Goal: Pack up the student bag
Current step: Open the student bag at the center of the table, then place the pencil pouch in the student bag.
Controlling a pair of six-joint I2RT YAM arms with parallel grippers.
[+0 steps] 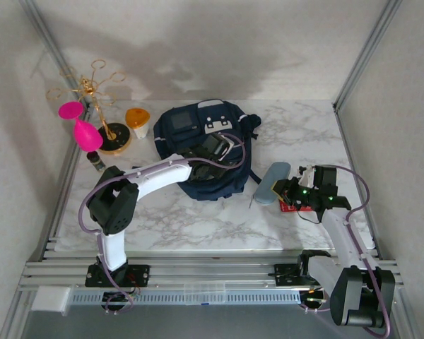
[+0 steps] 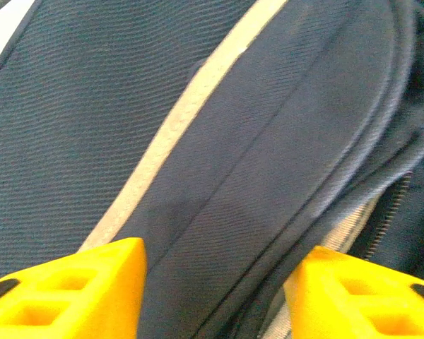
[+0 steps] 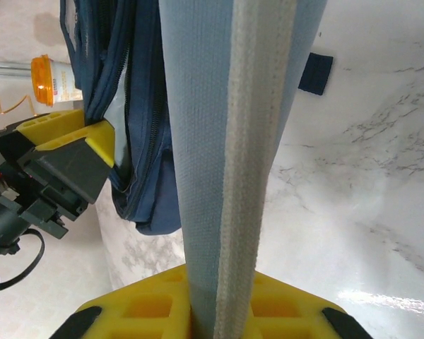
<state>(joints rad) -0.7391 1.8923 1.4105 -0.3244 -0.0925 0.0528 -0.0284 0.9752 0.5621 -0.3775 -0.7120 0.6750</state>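
The student bag (image 1: 198,127), navy with a pale stripe and a white buckle patch, lies at the middle back of the marble table (image 1: 198,219). My left gripper (image 1: 215,152) is down on its near side. In the left wrist view its yellow fingers (image 2: 92,289) stand apart, with a fold of the navy fabric (image 2: 219,212) and a seam lying between them. My right gripper (image 1: 291,191) is to the right of the bag, shut on a pale blue zip pouch (image 1: 272,182). That pouch (image 3: 205,141) sticks out from the right gripper (image 3: 222,311) toward the bag (image 3: 145,141).
A gold rack (image 1: 99,106) with a pink glass (image 1: 81,127) stands at the back left, next to an orange-lidded cup (image 1: 137,121) and a small dark bottle (image 1: 94,161). A red item (image 1: 291,207) lies under the right gripper. Metal frame posts border both sides.
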